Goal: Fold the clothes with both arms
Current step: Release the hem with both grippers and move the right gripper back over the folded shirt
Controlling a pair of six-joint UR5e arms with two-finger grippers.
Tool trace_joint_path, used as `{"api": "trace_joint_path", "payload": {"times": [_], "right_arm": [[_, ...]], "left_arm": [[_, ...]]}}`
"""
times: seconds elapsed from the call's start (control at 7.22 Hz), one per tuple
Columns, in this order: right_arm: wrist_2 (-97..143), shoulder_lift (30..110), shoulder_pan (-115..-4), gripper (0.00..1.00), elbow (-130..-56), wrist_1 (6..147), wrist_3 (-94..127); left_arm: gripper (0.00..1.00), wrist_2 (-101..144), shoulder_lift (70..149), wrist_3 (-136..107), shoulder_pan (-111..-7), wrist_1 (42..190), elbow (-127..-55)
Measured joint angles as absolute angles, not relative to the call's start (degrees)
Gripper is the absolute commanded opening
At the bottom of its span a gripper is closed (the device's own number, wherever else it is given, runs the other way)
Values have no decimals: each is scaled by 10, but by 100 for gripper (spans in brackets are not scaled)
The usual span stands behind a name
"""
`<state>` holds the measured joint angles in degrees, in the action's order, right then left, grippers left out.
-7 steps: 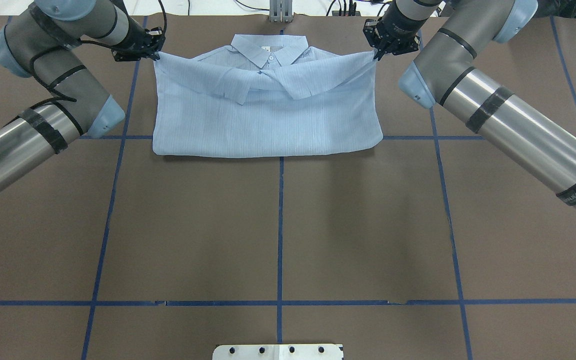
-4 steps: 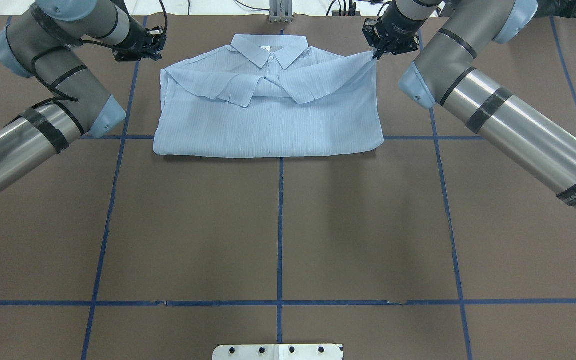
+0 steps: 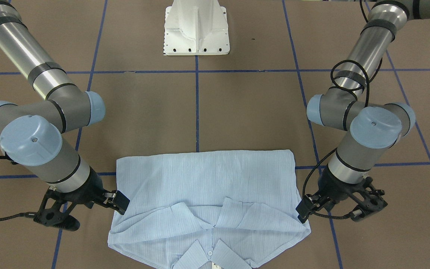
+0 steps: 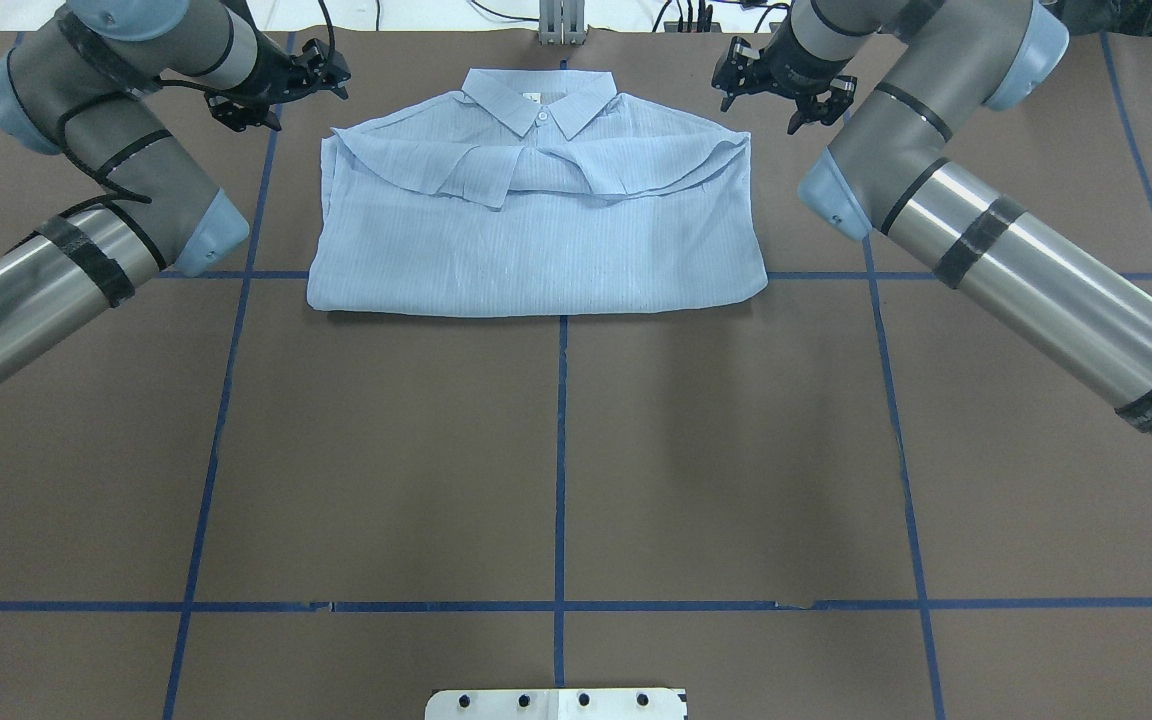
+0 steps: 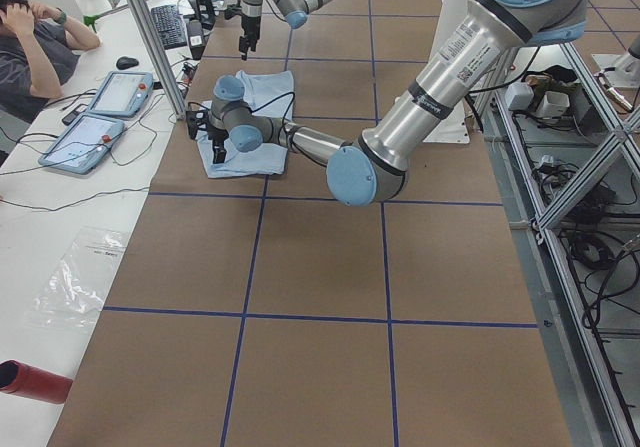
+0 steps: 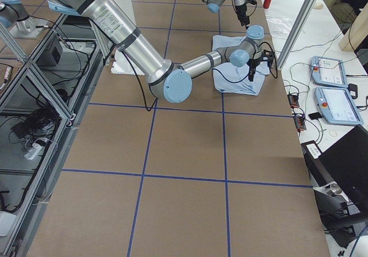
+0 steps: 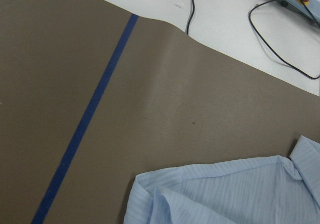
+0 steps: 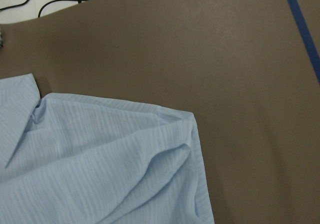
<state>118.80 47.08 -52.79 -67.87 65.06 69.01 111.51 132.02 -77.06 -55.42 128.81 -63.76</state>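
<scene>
The brown table (image 4: 556, 450) carries the folded shirt (image 4: 536, 240) at its far edge, collar towards that edge and sleeves folded over the chest. The shirt lies between the two grippers. The left gripper (image 4: 286, 92) sits just beside the shirt's left shoulder corner, jaws spread wide and holding nothing. The right gripper (image 4: 761, 105) sits just beside the right shoulder corner, also wide and empty.

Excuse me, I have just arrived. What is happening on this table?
A pale blue shirt is being folded here. It lies on the brown table, folded into a rectangle with the collar showing. The left end effector and the right end effector are both open, beside its shoulder corners, and neither holds the cloth.
</scene>
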Motion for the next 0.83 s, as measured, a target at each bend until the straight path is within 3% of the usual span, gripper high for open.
{"api": "trace_joint_path", "payload": {"times": [0.42,0.55,0.69,0.83], "right_arm": [[1180,557,-478,95,-761,642,695],[1180,567,-469,68,-771,642,695],[1180,573,-460,31,-776,643,694],[1182,577,-455,0,-780,643,694]], "left_arm": [[99,1115,1306,-773,-555,1274,-678],[99,1115,1304,-773,-555,1265,-690],[99,1115,1303,-773,-555,1260,-696],[99,1116,1302,-773,-555,1258,-699]]}}
